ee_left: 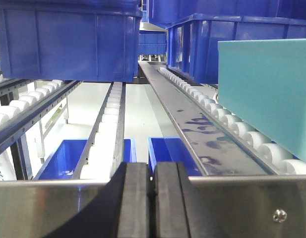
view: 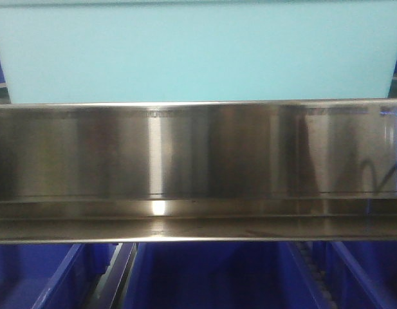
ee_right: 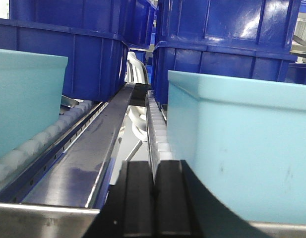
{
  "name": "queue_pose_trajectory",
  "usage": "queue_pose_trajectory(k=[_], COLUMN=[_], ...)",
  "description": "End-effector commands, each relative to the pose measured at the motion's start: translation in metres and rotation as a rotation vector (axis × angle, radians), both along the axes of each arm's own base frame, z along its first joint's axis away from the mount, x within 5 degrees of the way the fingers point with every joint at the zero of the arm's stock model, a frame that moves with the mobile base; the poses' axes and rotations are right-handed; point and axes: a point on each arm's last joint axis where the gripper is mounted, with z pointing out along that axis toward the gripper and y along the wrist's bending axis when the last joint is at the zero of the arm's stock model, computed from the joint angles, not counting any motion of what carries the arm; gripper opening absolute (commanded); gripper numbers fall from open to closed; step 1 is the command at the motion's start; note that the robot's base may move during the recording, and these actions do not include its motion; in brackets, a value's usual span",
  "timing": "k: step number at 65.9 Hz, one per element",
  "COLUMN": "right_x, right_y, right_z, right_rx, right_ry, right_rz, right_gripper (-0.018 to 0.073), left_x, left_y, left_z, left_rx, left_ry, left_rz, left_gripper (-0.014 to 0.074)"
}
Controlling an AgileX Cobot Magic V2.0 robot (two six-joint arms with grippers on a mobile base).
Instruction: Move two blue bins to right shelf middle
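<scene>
Approach step, nothing grasped: left hand (ee_left: 153,198) and right hand (ee_right: 153,198), fingers together and empty, at the shelf's steel rail (view: 198,161); blue bins (ee_left: 68,44) far back on rollers (ee_left: 109,111); next move likely needs parted fingers and a reach.

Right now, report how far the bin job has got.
Done: cannot tell. The dark blue bins sit on the roller lanes, but nothing shows whether this is the target shelf. In hand: nothing. The left gripper and right gripper are both shut and empty, at the steel rail. Left: grasping and placing a bin, as far as shown.
</scene>
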Motion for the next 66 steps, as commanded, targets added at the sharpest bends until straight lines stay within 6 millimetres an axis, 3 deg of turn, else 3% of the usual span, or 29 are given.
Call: queue_pose_trajectory(k=[1,66], right_x=[-0.0004,-0.0005], right_y=[-0.0003,-0.0004], right_z=[0.0019,0.0031], right_rx=[-0.006,-0.007], right_ry=[-0.021,-0.034], right_rz=[-0.004,-0.006], right_gripper=[-0.0166,-0.0166], left_x=[-0.0005,-0.0005], left_y=[0.0002,0.0001], left_z=[0.0028,0.0062], left_rx=[0.003,0.002], left_ry=[-0.027,-0.064], left_rz=[0.003,0.002], left_gripper=[-0.0111,-0.0111])
